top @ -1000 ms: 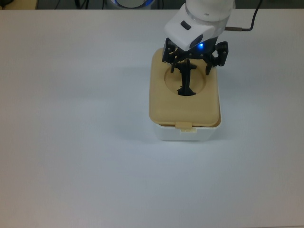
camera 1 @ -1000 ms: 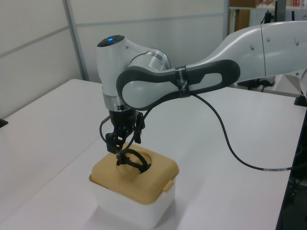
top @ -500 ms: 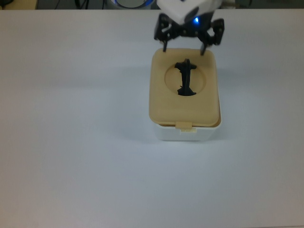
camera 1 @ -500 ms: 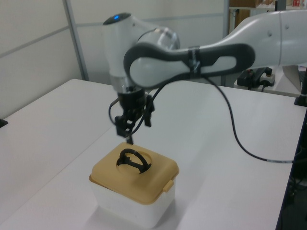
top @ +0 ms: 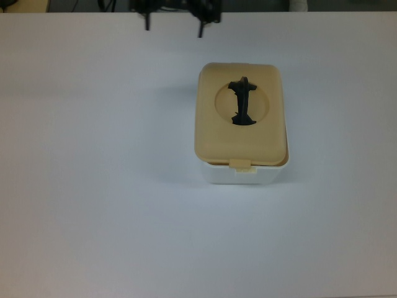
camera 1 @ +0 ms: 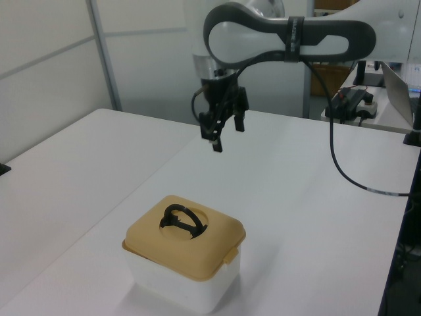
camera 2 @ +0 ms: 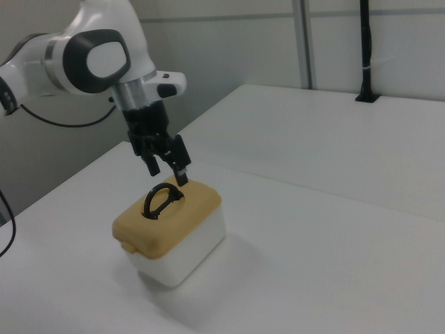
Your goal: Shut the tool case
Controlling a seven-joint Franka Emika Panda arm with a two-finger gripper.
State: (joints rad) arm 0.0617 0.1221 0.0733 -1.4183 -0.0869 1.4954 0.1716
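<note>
Nearest the top view's bottom edge, bare white table (top: 93, 236) runs wide on all sides, nothing lying on it but the case. Tool case (top: 242, 130) sits right of centre in the top view, well in from every table edge. White translucent tub (top: 245, 175) below, beige lid (top: 240, 139) down on it, lid looking slightly skewed over the tub at the top view's right. Small latch tab (top: 240, 165) hangs at the short end facing the top view's bottom. Long axis runs bottom to top in the top view, latch end near, other short end far. Black handle (top: 243, 102) stands up in the round recess (top: 244, 107), its line along the same long axis. In the left view the case is low centre, latch tab at the left view's right corner, open tabletop to both sides and behind.

Farther back, gripper (camera 1: 222, 131) hangs in the air well above and behind the case, apart from it, touching nothing. Fingers (camera 1: 216, 141) point down, spread apart, nothing between them. In the top view only the two fingertips (top: 200, 30) show at the top edge, left of the case. White arm (camera 1: 289, 39) reaches in from the left view's upper right, black cable (camera 1: 342, 164) looping down to the table. Beyond the table, grey panelled walls; a desk with gear at the left view's far right.
</note>
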